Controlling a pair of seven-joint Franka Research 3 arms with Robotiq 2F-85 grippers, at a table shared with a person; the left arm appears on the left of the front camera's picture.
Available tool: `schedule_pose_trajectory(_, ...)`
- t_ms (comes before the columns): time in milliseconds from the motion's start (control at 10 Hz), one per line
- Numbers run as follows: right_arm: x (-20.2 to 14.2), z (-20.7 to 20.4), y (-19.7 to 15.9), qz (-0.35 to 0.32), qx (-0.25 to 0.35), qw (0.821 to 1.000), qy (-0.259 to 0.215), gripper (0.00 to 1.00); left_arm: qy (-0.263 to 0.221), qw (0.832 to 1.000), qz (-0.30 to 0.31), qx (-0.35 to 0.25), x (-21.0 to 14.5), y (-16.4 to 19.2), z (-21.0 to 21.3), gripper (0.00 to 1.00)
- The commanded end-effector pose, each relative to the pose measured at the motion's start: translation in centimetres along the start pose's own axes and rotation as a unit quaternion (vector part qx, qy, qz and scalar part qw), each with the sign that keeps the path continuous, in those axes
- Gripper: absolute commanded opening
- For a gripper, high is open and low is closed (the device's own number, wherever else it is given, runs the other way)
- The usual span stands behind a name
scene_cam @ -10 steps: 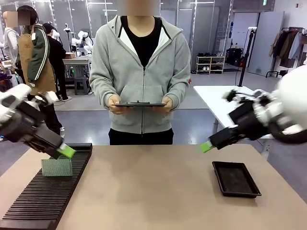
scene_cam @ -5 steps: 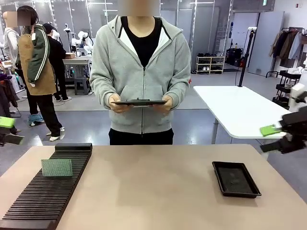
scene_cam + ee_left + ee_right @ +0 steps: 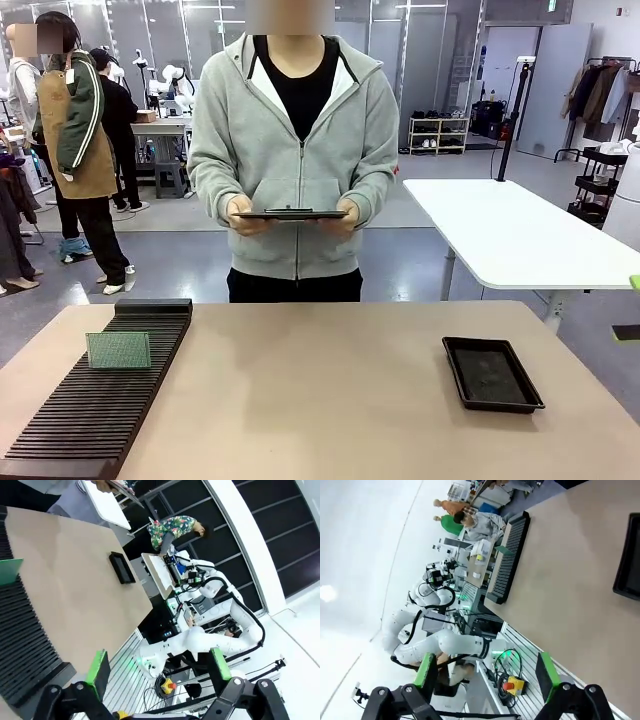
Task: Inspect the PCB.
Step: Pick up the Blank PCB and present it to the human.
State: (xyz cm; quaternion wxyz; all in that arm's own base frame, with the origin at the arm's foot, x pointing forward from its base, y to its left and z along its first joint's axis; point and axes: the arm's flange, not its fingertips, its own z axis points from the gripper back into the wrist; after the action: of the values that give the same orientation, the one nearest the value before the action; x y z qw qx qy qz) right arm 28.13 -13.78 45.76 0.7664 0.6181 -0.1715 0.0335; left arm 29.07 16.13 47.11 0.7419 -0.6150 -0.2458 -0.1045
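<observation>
PCB (image 3: 118, 350) upright in rack (image 3: 80, 425), far from left end effector (image 3: 158, 666), right end effector (image 3: 485, 673); both wide, empty.

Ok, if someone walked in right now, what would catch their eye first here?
The green circuit board stands out most, upright in the black slotted rack at the table's left. Next comes the person across the table, holding a dark tablet in both hands, and the shallow black tray on the right.
</observation>
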Motion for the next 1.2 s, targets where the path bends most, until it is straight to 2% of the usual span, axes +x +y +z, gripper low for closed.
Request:
schedule_pose_trajectory(0, -0.5, 1.1, -1.2, -0.015, 0.011, 1.0, -0.015, 1.0, 0.002, 1.0, -0.011, 0.014, 1.3, 0.4, 1.1, 1.0)
schedule_pose_trajectory(300, -1.9, 5.1, -3.9, -0.05, 0.029, 0.996, -0.064, 1.0, -0.026, 0.999, -0.004, 0.03, 1.2, 0.8, 2.5, 1.0)
schedule_pose_trajectory(500, -1.7, 4.9, -4.0, -0.038, 0.031, 0.995, -0.084, 1.0, -0.022, 0.999, -0.002, 0.034, 1.3, 0.4, 2.3, 1.0)
schedule_pose_trajectory(600, -2.6, 5.0, -4.1, -0.064, 0.018, 0.996, -0.06, 1.0, -0.021, 0.999, 0.006, 0.036, 0.9, 1.0, 2.7, 1.0)
schedule_pose_trajectory(1100, -2.6, 5.0, -4.1, -0.064, 0.018, 0.996, -0.06, 1.0, -0.021, 0.999, 0.006, 0.036, 0.9, 1.0, 2.7, 1.0)
